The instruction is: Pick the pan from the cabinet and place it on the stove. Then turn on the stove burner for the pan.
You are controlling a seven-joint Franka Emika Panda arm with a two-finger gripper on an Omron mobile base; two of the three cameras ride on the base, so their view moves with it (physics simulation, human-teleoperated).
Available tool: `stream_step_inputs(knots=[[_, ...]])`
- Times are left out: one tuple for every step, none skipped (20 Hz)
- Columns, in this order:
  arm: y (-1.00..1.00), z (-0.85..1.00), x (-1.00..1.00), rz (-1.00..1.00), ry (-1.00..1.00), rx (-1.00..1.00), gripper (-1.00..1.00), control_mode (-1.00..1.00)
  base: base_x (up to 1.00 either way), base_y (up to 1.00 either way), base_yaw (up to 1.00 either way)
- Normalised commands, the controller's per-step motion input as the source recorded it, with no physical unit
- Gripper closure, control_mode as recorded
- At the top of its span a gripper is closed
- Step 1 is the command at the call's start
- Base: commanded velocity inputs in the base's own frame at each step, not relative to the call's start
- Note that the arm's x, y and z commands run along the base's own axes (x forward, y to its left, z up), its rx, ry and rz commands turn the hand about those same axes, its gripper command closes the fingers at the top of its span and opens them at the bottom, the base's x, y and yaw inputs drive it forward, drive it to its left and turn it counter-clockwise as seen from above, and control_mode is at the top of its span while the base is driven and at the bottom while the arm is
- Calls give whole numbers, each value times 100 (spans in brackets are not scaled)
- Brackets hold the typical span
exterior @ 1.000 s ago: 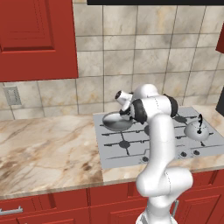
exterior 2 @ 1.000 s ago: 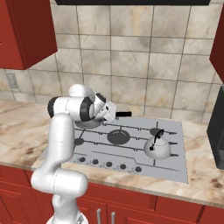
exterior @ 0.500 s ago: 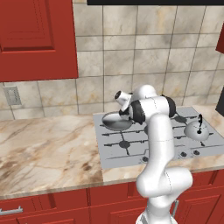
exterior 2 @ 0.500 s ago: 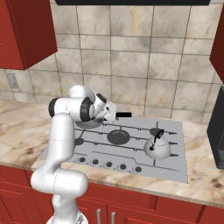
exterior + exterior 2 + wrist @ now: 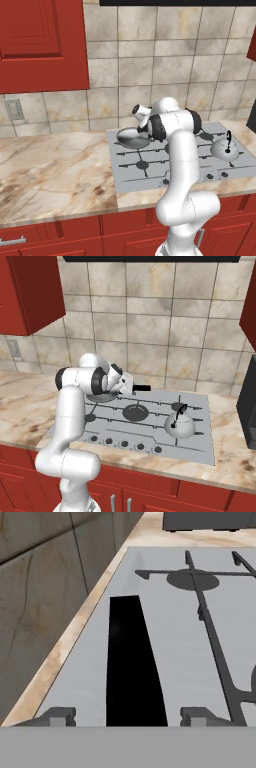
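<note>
The silver-grey pan (image 5: pixel 132 138) rests on the stove's (image 5: pixel 150 172) back left burner, close to the tiled wall. Its straight black handle (image 5: pixel 142 388) points right along the back of the stove (image 5: pixel 150 428). In the hand view the handle (image 5: pixel 131 667) runs up between the two fingertips (image 5: pixel 57 716), with a gap on each side. My gripper (image 5: pixel 128 716) is open around the handle, touching nothing. From the right base view the gripper (image 5: pixel 131 386) sits low over the handle's root. The red wall cabinet (image 5: pixel 40 45) hangs at the upper left, its door shut.
A domed silver kettle (image 5: pixel 180 425) with a black handle stands on the front right burner, seen as kettle (image 5: pixel 226 148) from the left. Small knobs (image 5: pixel 115 442) line the stove's front edge. A dark appliance (image 5: pixel 248 406) stands at the far right. Marble counter (image 5: pixel 50 175) stretches left.
The jaws have opened and let go of the pan's handle. The pan and the arm stay where they were.
</note>
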Motion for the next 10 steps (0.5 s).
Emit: stream_step_inputs(knots=[[1, 0, 2, 0, 0, 0, -100, -100, 0, 0, 0], [4, 0, 3, 0, 0, 0, -100, -100, 0, 0, 0], [4, 0, 2, 0, 0, 0, -100, -100, 0, 0, 0], [4, 0, 0, 0, 0, 0, -100, -100, 0, 0, 0], [1, 0, 0, 0, 0, 0, -100, -100, 0, 0, 0], [7, 4, 0, 0, 0, 0, -100, -100, 0, 0, 0], [6, 7, 0, 0, 0, 0, -100, -100, 0, 0, 0], [6, 9, 0, 0, 0, 0, -100, -100, 0, 0, 0], [4, 13, 0, 0, 0, 0, -100, -100, 0, 0, 0], [10, 18, 0, 0, 0, 0, -100, -100, 0, 0, 0]])
